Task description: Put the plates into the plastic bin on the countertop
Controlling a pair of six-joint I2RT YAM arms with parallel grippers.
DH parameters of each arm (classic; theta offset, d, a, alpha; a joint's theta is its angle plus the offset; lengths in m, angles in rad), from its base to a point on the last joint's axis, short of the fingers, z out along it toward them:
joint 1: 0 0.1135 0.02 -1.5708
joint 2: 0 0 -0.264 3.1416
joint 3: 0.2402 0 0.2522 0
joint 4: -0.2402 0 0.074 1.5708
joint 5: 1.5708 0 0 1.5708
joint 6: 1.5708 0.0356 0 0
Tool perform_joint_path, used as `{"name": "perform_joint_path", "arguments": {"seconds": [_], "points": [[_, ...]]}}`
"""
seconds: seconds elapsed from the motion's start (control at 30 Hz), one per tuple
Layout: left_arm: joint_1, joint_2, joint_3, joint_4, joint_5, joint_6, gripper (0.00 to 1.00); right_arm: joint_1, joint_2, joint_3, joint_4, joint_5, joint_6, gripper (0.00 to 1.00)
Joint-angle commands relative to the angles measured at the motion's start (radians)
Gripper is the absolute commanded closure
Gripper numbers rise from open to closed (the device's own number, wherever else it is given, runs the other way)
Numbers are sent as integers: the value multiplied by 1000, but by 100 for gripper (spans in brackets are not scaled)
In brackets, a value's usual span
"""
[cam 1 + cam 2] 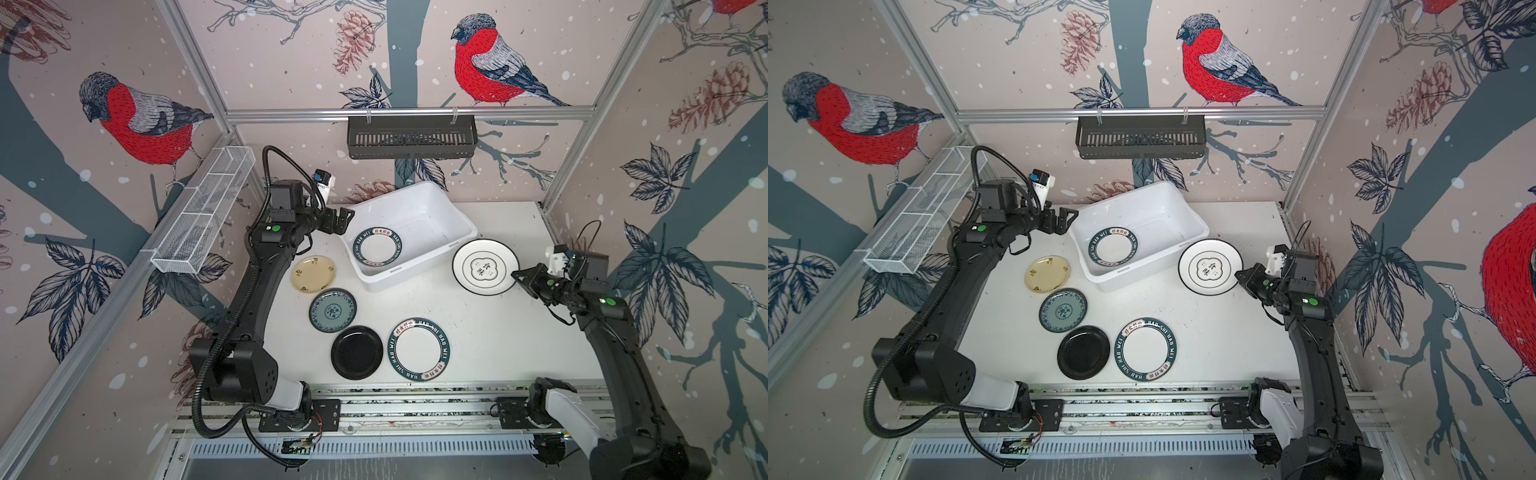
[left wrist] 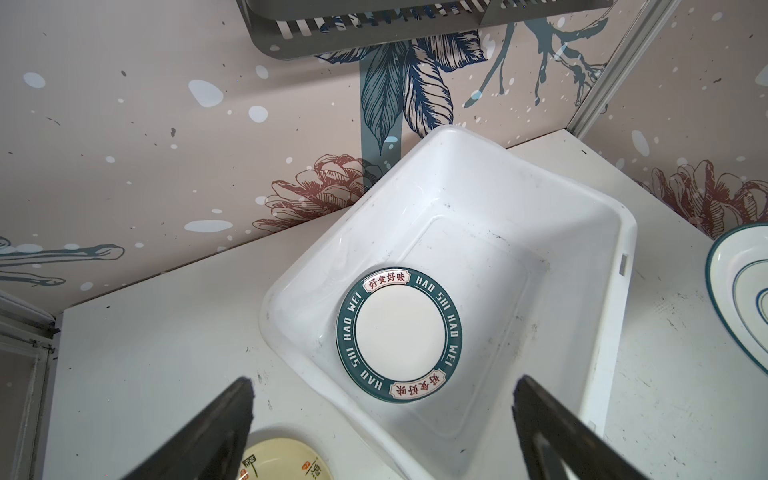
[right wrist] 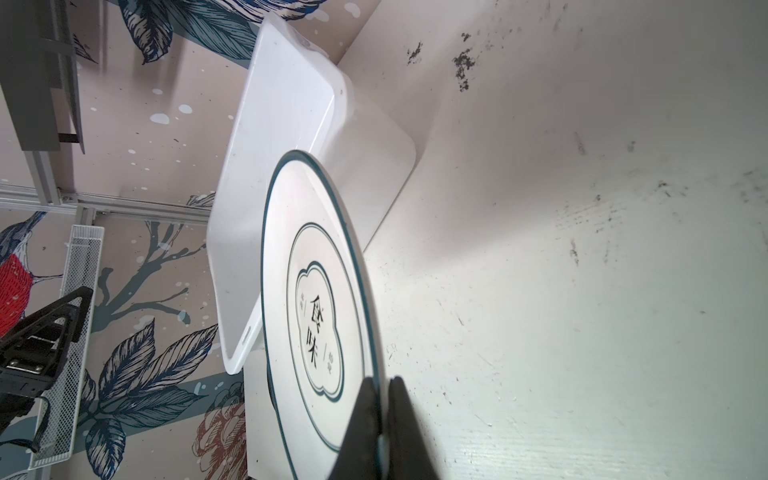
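1 emblem plate [image 1: 485, 267], rim-pinched in our right gripper [image 1: 515, 274], must clear the plastic bin [image 1: 415, 274] lip level; left gripper [image 1: 343, 220] gapes.

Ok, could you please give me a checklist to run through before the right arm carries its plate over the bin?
1. Right gripper shut on the emblem plate at its rim: ok.
2. Plastic bin has bare floor beside the lettered plate: ok.
3. Left gripper open, at the bin's left corner, away from the emblem plate: ok.
4. Emblem plate high enough to clear the bin's rim: cannot tell.
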Motion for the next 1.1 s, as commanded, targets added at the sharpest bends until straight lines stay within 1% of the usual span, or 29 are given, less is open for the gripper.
{"name": "perform_joint_path", "arguments": {"seconds": [0.0,0.27,0.43,0.6,0.8,1.07], "points": [[-1,-7,-3,55,1,-10,3,43,44,71,23,23,14,99],[-2,-37,-14,59,-13,-12,4,251,265,303,111,91,60,99],[-1,-61,-16,60,-42,-9,3,355,459,479,160,100,58,99],[-1,-76,1,56,-49,1,4,441,684,685,165,90,28,99],[-1,-90,10,63,-54,-2,4,512,926,922,120,63,-12,99],[-1,-105,3,59,-47,-4,4,557,1123,1087,124,38,-12,99]]}}
